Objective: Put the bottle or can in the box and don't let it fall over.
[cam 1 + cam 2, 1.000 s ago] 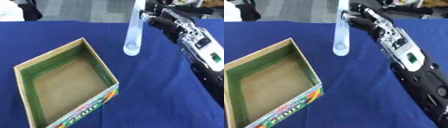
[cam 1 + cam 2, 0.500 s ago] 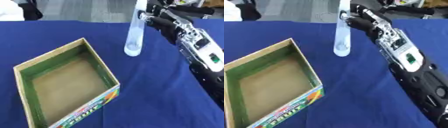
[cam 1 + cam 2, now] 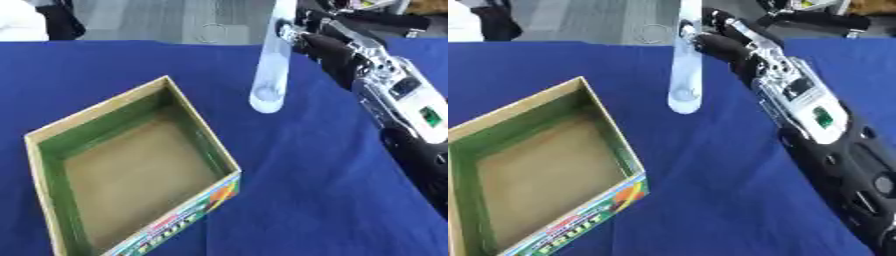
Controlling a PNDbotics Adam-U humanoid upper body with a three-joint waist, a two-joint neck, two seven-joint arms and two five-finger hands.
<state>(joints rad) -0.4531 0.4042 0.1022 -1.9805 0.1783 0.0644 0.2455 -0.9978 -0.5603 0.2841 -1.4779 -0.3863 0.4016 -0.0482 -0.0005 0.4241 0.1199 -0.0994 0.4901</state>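
The right hand gripped a tall clear plastic bottle upright at the far side of the blue table, well right of the open green-lined cardboard box's far corner.

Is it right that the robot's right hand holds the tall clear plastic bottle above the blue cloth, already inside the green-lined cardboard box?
Not inside. The left eye view shows the right hand holding the tall clear plastic bottle above the blue cloth, outside and to the right of the green-lined cardboard box.
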